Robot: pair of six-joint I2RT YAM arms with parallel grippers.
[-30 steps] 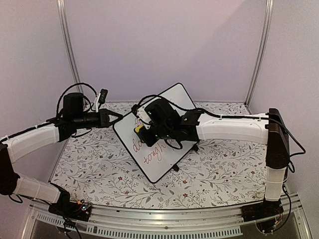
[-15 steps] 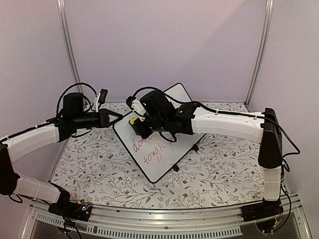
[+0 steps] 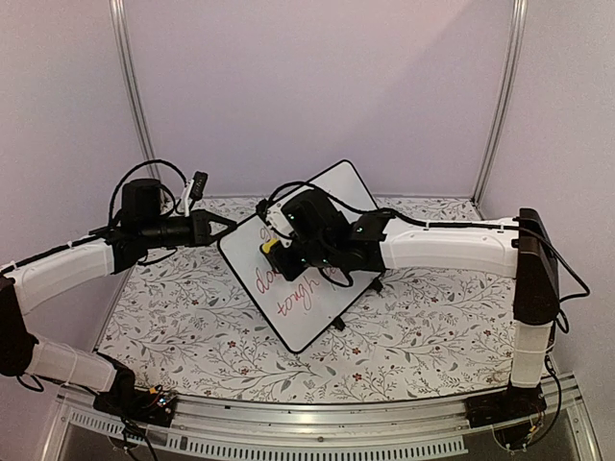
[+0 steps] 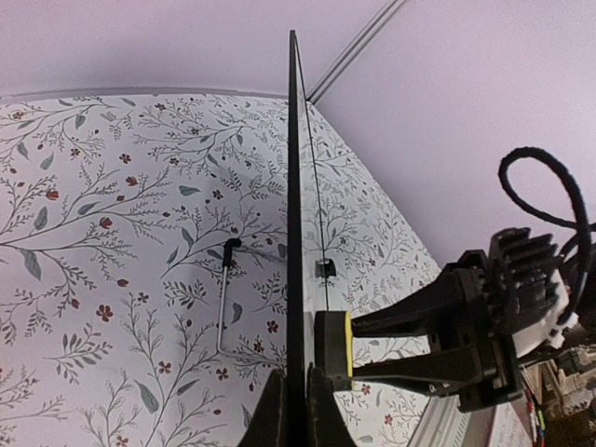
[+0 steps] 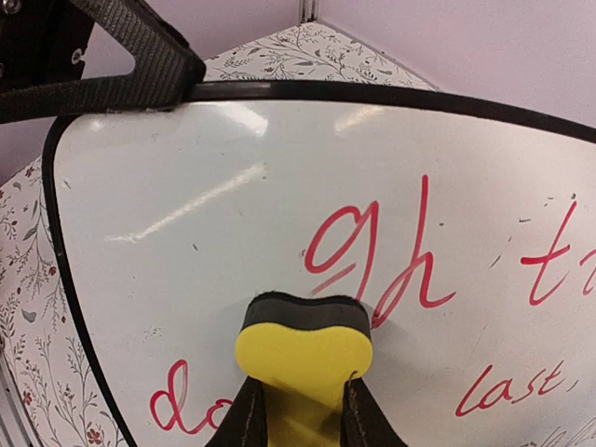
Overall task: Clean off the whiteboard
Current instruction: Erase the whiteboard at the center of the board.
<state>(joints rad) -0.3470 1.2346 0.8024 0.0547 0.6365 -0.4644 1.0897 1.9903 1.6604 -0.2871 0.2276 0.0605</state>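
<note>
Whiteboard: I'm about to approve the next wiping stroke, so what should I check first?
1. The left gripper shut on the whiteboard's edge: ok.
2. The right gripper shut on the eraser: ok.
3. The eraser's dark pad against the board face: ok.
4. The board wiped clean: not ok, red writing on it.
5. The feet seated on the table: cannot tell.

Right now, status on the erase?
Left gripper shut on whiteboard edge. Right gripper shut on eraser, pressed to whiteboard. Red writing not yet wiped. Nothing in the way.
</note>
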